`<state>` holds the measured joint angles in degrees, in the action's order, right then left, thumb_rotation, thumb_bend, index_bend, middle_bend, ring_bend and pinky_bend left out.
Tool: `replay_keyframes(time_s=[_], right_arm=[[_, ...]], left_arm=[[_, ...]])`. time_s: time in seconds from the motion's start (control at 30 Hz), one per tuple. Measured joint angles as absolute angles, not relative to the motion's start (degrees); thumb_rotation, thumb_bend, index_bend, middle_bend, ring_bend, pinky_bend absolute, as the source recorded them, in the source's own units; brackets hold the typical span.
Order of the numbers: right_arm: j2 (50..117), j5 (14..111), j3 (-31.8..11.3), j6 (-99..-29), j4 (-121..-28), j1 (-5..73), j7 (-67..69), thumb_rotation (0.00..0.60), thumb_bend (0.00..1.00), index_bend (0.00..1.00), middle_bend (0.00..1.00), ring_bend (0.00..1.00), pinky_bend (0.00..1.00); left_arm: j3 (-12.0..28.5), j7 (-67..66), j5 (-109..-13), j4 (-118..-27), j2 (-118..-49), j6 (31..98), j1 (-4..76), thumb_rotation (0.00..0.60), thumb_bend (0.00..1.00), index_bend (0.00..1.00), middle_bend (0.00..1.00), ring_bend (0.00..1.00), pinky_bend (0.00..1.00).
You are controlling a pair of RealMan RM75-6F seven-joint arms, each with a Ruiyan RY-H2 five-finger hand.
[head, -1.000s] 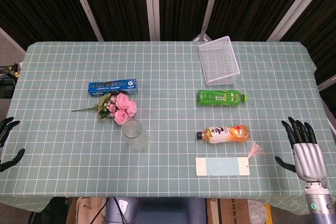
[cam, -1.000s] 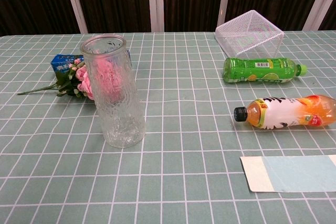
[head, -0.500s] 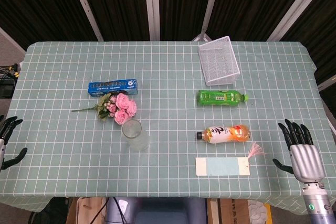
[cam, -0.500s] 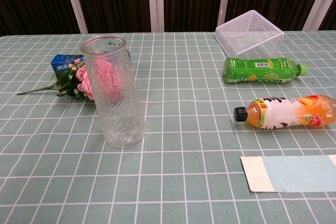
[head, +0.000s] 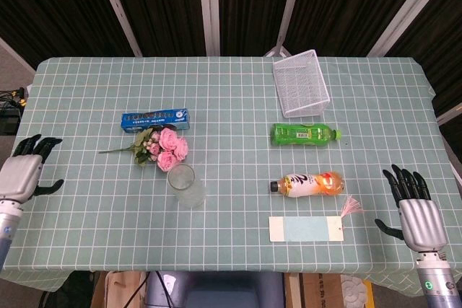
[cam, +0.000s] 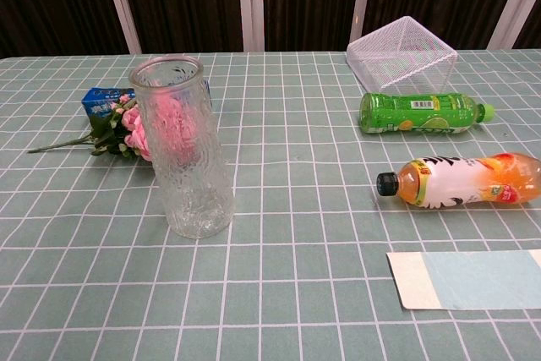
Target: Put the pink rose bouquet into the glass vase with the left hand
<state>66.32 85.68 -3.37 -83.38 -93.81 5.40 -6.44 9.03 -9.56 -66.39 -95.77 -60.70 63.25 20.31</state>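
Observation:
The pink rose bouquet (head: 160, 145) lies flat on the checked cloth, its stem pointing left; in the chest view the bouquet (cam: 127, 128) shows partly behind the vase. The glass vase (head: 185, 185) stands upright and empty just in front of the flowers, and looms large in the chest view as the vase (cam: 183, 145). My left hand (head: 24, 172) hovers at the table's left edge, fingers spread, holding nothing, well left of the bouquet. My right hand (head: 414, 212) is at the front right corner, fingers spread and empty. Neither hand appears in the chest view.
A blue box (head: 155, 119) lies just behind the bouquet. A white wire basket (head: 302, 83) stands at the back right. A green bottle (head: 304, 133) and an orange bottle (head: 309, 184) lie on their sides right of centre. A pale blue card (head: 306, 229) with a pink tassel lies near the front edge.
My left hand has come from the table's left edge into fuller view, moving down and slightly inward. My right hand has barely moved. The objects have not moved.

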Motion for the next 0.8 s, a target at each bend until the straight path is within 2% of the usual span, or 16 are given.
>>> replay_keyframes(time_s=[0.23,0.53,0.8], right_arm=[[66.44,85.27,-3.40,-83.10,-93.83,5.49,-7.00,0.600,0.15,0.10,0.04,0.00,0.00],[66.48,84.70,-3.52,-82.76,-93.80,5.57,-7.50,0.600,0.15,0.10,0.04,0.00,0.00],[66.37,84.56,-3.55,-82.80,-93.82,5.52,-7.36,0.600,0.15,0.10,0.04,0.00,0.00]], left_arm=[[11.87,-21.20,-56.25,-95.11,-66.30,56.90,29.57,0.600,0.29,0.14,0.10,0.00,0.00],[11.91,-34.28,-47.17,-92.63,-75.78,56.37,37.29,0.600,0.29,0.14,0.10,0.00,0.00],[11.37,-38.87,-43.75,-90.09,-82.29,57.02,41.33,0.600,0.29,0.14,0.11,0.00,0.00]])
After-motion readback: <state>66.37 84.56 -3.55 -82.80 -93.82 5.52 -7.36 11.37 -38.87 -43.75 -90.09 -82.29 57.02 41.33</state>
